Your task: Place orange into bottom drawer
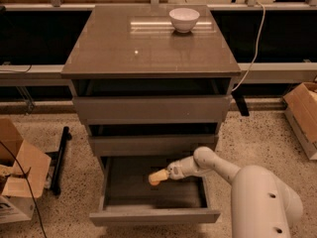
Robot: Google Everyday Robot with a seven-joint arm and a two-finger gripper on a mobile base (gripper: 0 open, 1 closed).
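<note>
Orange: clenched in the jaws, held over the tray's middle so it lands inside.
Gripper: reaching into the bottom drawer.
Drawer: pulled out to receive it.

The white arm is swelling from a slim, rounded link into a fat cylinder dotted with small dark holes; its cream gripper, behind a grey wrist, is hanging over the bottom drawer.

A single high camera looks down at the cabinet front, the gripper over the near bottom drawer.
</note>
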